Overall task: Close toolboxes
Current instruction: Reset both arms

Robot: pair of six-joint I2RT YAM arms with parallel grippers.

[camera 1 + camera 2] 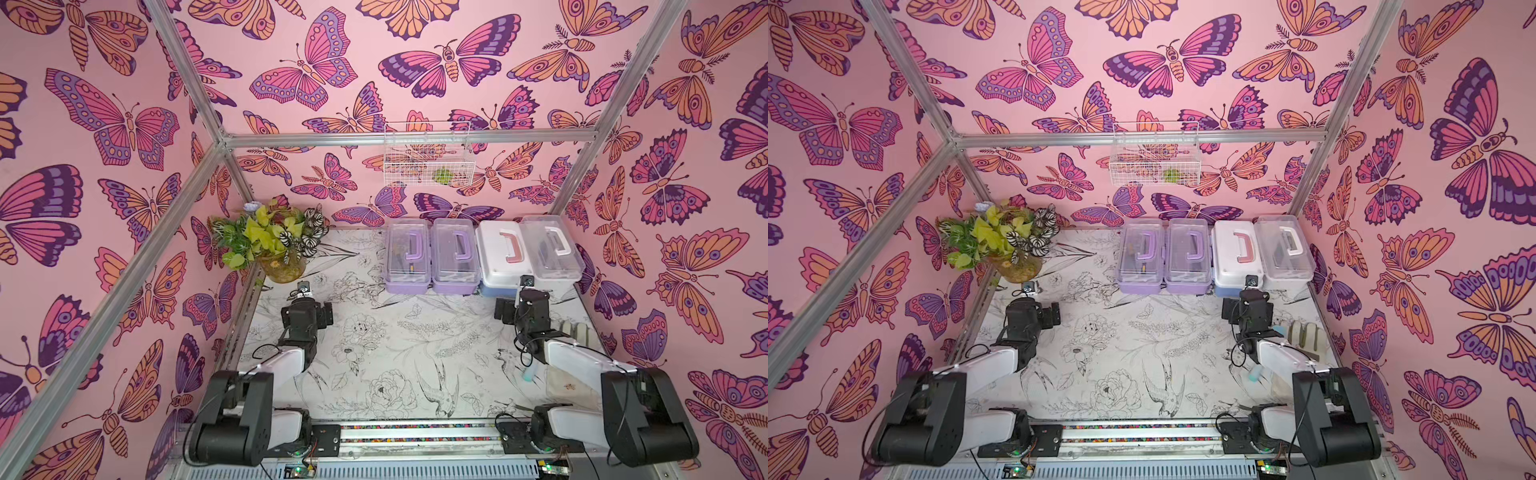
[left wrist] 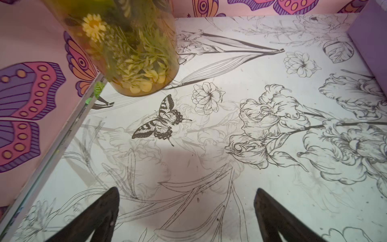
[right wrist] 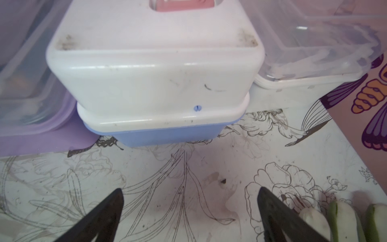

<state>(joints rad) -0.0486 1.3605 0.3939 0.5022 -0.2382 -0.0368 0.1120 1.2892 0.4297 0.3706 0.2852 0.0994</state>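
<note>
— Shiny metal rail [image 1: 415, 432] lies closest, at the near edge of the table [image 1: 395, 353]. The left arm [image 1: 286, 361] and the right arm [image 1: 582, 357] both stand on it.

— What are the grippers doing?

— Both are spread wide and hold nothing. The left gripper [image 2: 186, 189] hangs over bare flower drawings, far to the left of the blue toolbox [image 1: 494, 262]. The right gripper [image 3: 189, 189] hangs just in front of the blue toolbox and does not touch it.

— Is anything lying close by?

— A pale green and white glove [image 1: 575, 332] lies on the table, nearer than the blue toolbox and a bit to its right.

— Where are the toolboxes?

— All four stand in a row at the back of the table, packed close. The blue toolbox has a white lid and a pink handle [image 1: 509, 249]. A lilac toolbox [image 1: 455, 266] sits at its left side, then a second lilac toolbox [image 1: 407, 266]. A white toolbox [image 1: 552, 253] with a clear lid sits at its right side. Every lid lies down.

— And farther back?

— A plant pot [image 1: 282, 266] stands far to the left of the blue toolbox. A wire basket [image 1: 428, 158] hangs on the wall, high above the lilac toolboxes.
</note>
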